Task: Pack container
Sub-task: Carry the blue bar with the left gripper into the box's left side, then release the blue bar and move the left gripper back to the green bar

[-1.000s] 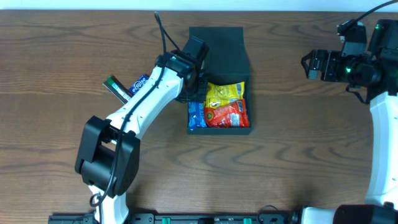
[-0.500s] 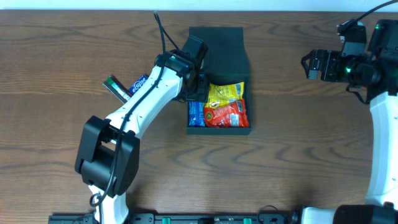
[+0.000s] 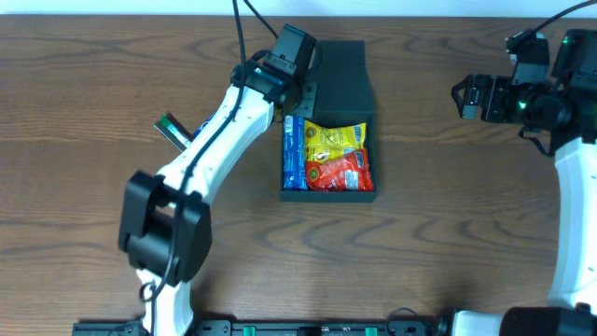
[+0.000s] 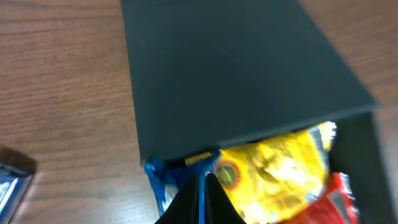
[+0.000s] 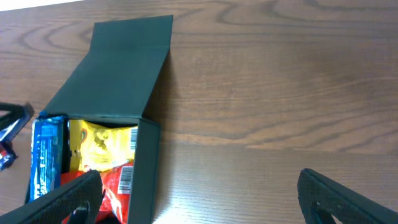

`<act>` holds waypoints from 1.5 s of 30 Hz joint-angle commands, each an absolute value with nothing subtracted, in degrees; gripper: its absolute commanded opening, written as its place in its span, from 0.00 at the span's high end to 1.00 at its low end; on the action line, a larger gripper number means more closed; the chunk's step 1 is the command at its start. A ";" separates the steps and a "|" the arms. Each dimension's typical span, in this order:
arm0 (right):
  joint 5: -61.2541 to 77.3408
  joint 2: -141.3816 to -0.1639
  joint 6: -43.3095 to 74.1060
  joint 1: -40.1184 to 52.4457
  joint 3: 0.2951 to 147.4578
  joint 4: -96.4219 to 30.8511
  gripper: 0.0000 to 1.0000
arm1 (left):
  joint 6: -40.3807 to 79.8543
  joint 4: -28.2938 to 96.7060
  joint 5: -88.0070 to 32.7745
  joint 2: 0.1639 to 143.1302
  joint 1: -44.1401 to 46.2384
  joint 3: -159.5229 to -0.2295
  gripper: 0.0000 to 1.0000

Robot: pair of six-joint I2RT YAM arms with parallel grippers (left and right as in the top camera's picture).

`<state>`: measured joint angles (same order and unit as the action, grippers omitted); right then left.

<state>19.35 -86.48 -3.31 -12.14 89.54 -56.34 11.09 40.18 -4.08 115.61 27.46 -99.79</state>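
The container (image 3: 326, 196) is a dark box in the middle of the table, with its flap lid (image 3: 338, 79) lying open flat behind it. Inside, a blue packet (image 3: 294, 154) lies along the left wall, a yellow packet (image 3: 337, 138) at the back and a red packet (image 3: 340, 173) in front. My left gripper (image 3: 300, 95) hovers over the box's back left corner, by the lid's hinge. It is shut with nothing held; in the left wrist view its tips (image 4: 202, 180) hang above the blue packet (image 4: 163, 183). My right gripper (image 3: 460, 96) stands open, well to the right of the box.
A dark green packet (image 3: 171, 129) lies on the wood left of the left arm. Another packet's blue-and-silver end (image 4: 12, 177) shows at the left edge of the left wrist view. The box wall (image 5: 146, 174) stands far to the left of the right gripper.
The left gripper moved back from the box's left side toward the lid hinge and shut. The blue packet now lies uncovered along the left wall. The right arm stayed still.
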 commanded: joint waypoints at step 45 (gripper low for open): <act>19.97 -85.30 -1.32 -12.71 90.00 -56.40 0.01 | -2.44 54.98 -1.10 117.56 8.54 -107.94 0.63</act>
